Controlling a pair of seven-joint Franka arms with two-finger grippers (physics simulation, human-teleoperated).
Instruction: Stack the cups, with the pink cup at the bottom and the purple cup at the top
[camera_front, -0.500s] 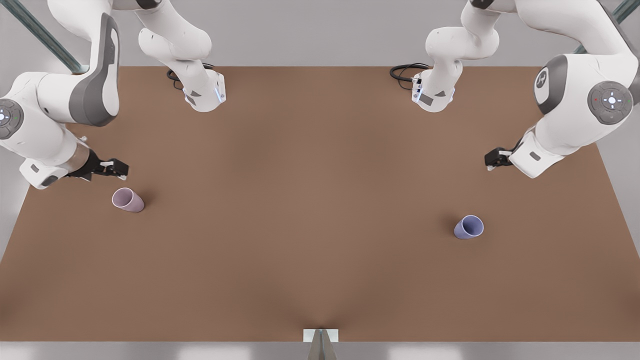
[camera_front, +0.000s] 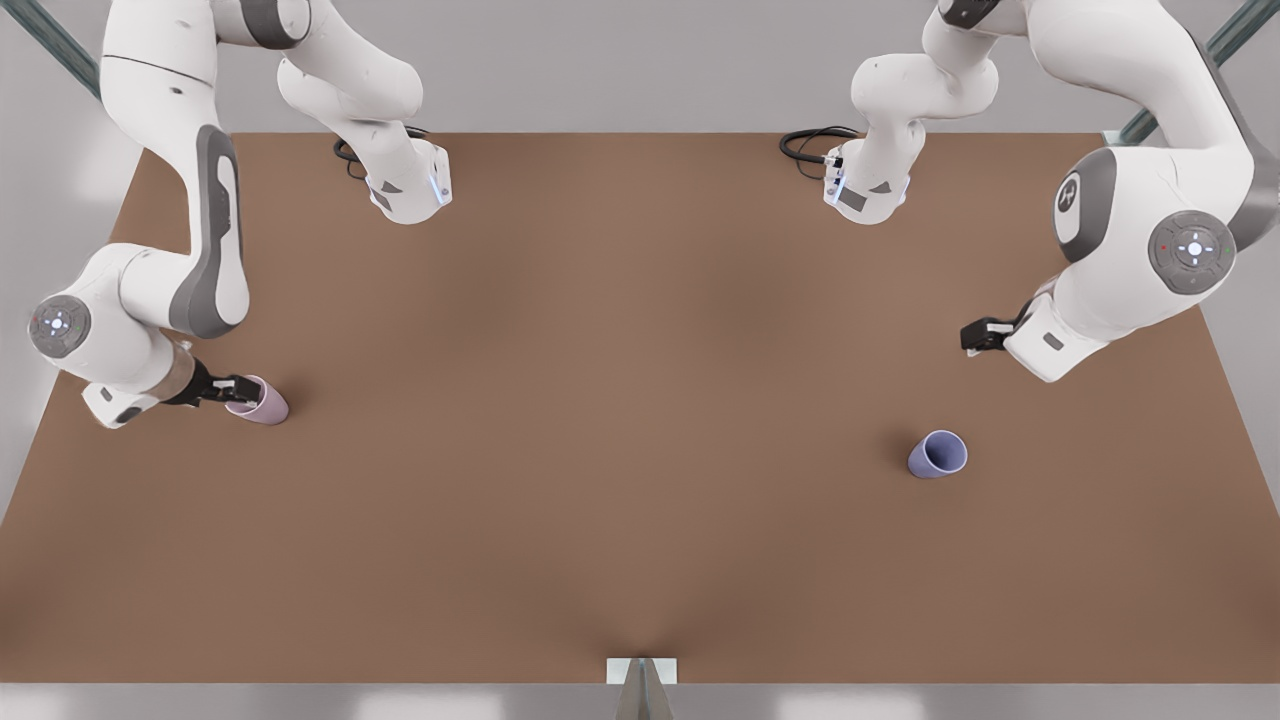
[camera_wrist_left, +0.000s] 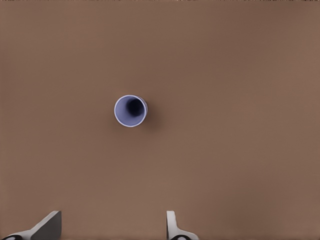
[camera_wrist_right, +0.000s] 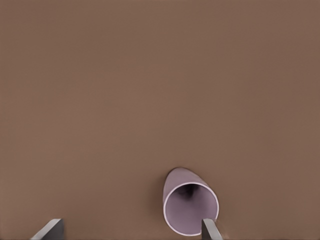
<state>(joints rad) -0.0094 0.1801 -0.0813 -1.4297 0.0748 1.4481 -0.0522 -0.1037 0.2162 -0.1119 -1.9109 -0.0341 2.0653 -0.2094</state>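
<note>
Right gripper (camera_front: 243, 386): sat at the rim of the pink cup (camera_front: 262, 402), out at about nine o'clock on the brown table (camera_front: 640, 420) in the front view. Its fingers were spread, not yet closed; in the right wrist view one fingertip (camera_wrist_right: 210, 229) stood just against the pink cup's (camera_wrist_right: 190, 207) rim and the other fingertip (camera_wrist_right: 49, 229) well off to the side, so the cup lay off-centre between them.

Pink cup: upright, mouth up, well apart from its partner across the table.

Key relation: the cup lay nearer one finger than the other; I judged the closing move would need the gripper shifted sideways to centre it, or the near finger could nudge the cup over.

Left gripper (camera_front: 975, 336): hung at about three o'clock in the front view, fingers apart and holding nothing, waiting above the table.

Purple cup (camera_front: 938, 455): upright, at about four o'clock in the front view, toward seven o'clock from that gripper and clear of it; in the left wrist view the purple cup (camera_wrist_left: 130, 110) stood ahead of the spread fingertips (camera_wrist_left: 171, 223), untouched.

Nearer arm: the right for pink, the left for purple.

Stack: not begun.
</note>
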